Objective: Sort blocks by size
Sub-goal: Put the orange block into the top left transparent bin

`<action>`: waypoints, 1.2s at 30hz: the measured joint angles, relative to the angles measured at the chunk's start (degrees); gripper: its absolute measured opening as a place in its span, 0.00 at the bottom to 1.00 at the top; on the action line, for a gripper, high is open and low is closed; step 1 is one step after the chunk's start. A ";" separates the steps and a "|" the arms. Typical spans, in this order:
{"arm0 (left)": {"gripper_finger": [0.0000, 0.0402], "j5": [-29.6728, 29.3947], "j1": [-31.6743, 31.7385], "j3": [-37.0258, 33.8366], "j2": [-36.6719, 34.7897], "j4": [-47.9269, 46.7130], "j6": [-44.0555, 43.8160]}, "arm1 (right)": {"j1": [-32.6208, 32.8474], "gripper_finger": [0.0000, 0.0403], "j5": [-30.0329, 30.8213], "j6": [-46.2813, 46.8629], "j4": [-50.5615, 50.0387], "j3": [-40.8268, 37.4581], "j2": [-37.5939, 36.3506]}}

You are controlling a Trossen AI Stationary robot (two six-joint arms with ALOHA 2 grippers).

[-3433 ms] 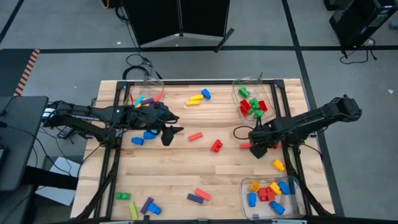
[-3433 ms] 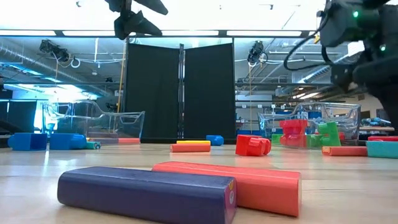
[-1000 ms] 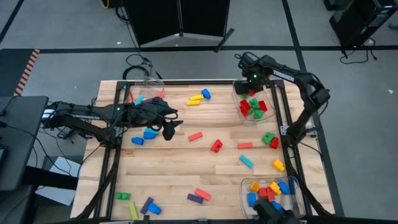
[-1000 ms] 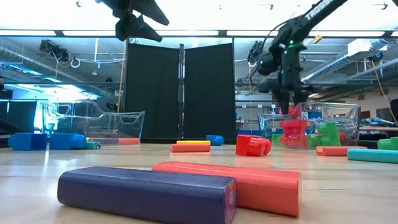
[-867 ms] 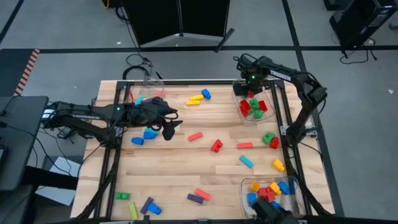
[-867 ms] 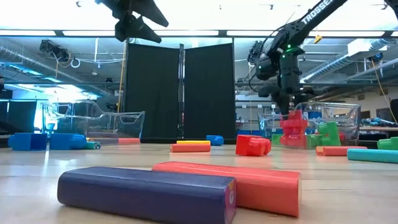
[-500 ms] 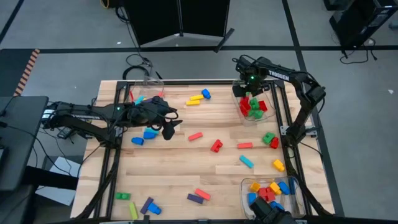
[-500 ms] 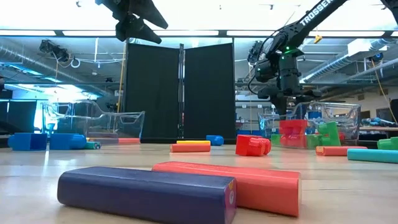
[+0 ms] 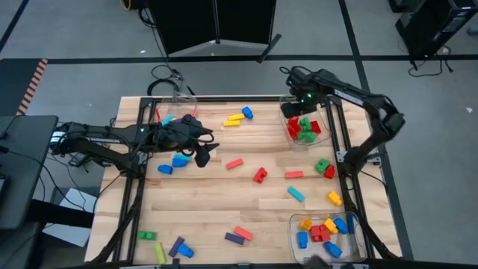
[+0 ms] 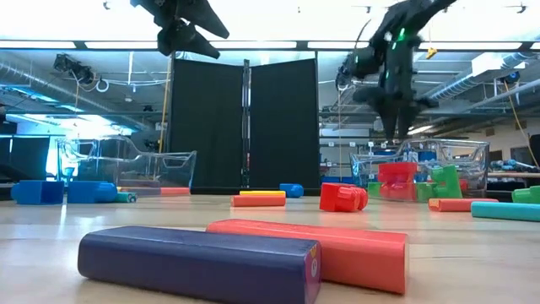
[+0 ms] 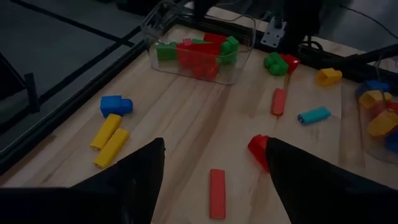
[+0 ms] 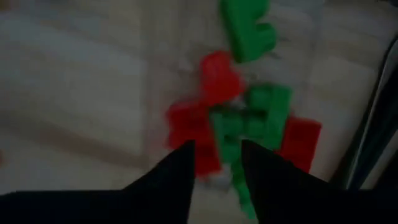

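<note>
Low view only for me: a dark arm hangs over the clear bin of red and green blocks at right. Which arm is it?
Observer: The right one. From above, the right gripper is over the clear bin at the table's right edge.
Operator: Does it carry a block?
Observer: No. The right wrist view shows its fingers a little apart with nothing between them, and the red and green blocks below.
Operator: And the arm at top left?
Observer: That is the left gripper, open and empty, with a red bar lying on the table ahead of it.
</note>
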 joint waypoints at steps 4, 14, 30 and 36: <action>0.71 -1.99 0.00 0.01 0.00 -0.06 3.28 | 7.32 0.24 -0.02 0.50 -0.81 0.00 -7.14; 0.71 -2.68 -0.11 0.01 0.00 2.05 10.12 | 36.90 0.02 6.70 9.09 16.45 -14.93 -29.18; 0.71 -2.51 -0.15 0.01 0.45 1.17 5.47 | 68.80 0.04 14.45 15.52 29.58 -33.90 -38.08; 0.71 -2.35 -0.15 0.05 5.34 -0.59 4.48 | 69.87 0.08 14.49 15.45 30.37 -33.94 -36.54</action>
